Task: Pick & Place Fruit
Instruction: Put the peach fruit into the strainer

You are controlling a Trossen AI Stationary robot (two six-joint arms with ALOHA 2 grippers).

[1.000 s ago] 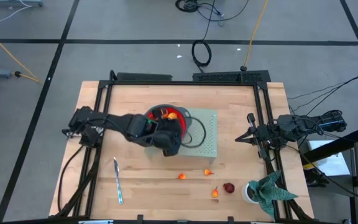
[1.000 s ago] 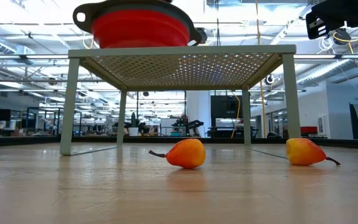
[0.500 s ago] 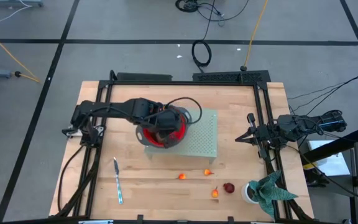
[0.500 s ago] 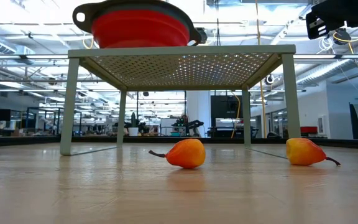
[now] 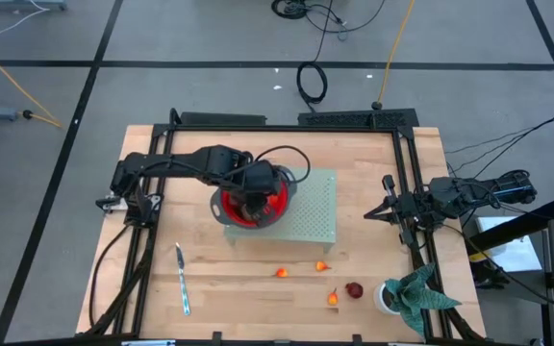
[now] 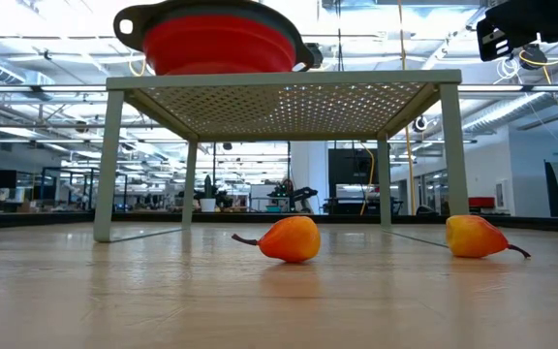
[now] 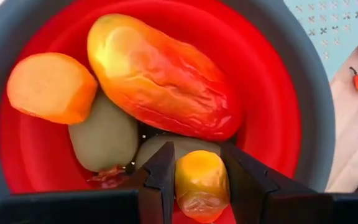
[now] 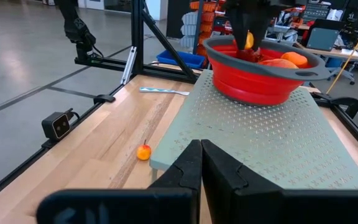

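The left claw (image 7: pixel 201 180) is hanging directly above the red bowl (image 5: pixel 275 206) and is gripping a small yellow-orange fruit (image 7: pixel 201 185) between its fingers. It is holding the piece over the bowl's inside so that, on release, the piece should drop among the fruit already collected there. In the bowl are lying a long red-orange piece (image 7: pixel 160 78), an orange chunk (image 7: pixel 51 87) and two brownish-green kiwis (image 7: pixel 104 138), all touching one another.

The bowl is standing on a perforated pale-green rack (image 5: pixel 317 213) near the middle of the counter (image 5: pixel 373 154), raised on legs, which is keeping the collected fruit apart from the loose pieces.

Loose fruit is lying on the counter near the rack's front edge: two small orange pieces (image 5: pixel 281 272) (image 5: pixel 321 266), a third (image 5: pixel 332 299) and a dark red round one (image 5: pixel 354 289) further right.

The right claw (image 8: pixel 200 163) is waiting at the right edge of the counter, clenched on nothing, well clear of the working arm.

A knife (image 5: pixel 182 279) is lying at the front left and a potted plant (image 5: pixel 407 296) at the front right.
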